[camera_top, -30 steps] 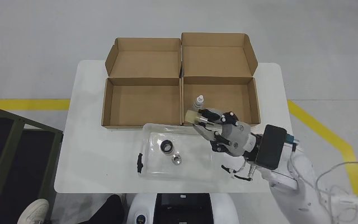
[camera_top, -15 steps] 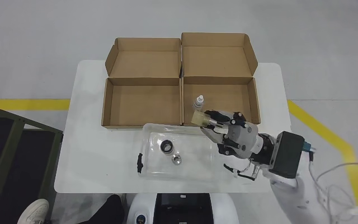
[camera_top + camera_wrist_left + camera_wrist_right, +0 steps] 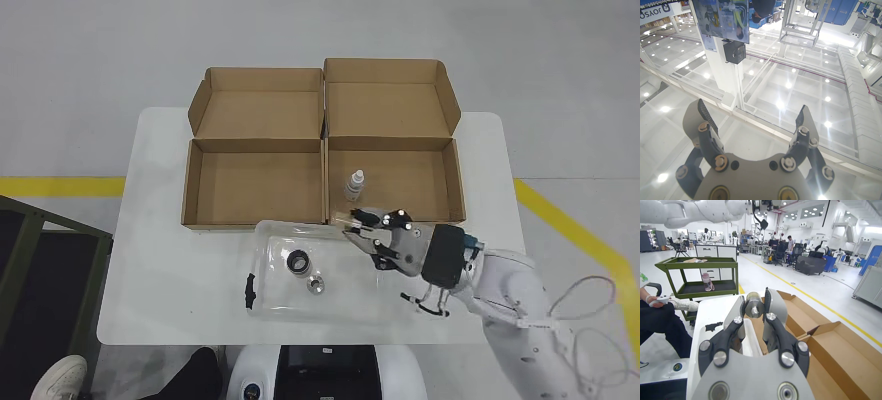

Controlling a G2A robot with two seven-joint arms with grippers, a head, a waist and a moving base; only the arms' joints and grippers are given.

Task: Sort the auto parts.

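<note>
Right tool [image 3: 754, 297] clenches a cylindrical part [image 3: 753, 310] near the right box [image 3: 440, 190]; left tool [image 3: 753, 119] stands released. One bottle [image 3: 354, 183] sits boxed; two parts [image 3: 298, 262] wait in the tray [image 3: 345, 297].

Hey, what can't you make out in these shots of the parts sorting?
1. Held cylinder: in the top view, blurred at the tips of the right hand.
2. Black ring and metal piece in the clear tray: in the top view, too small to identify.
3. Left hand: its place over the table is unclear, because the left wrist view faces the ceiling.
</note>
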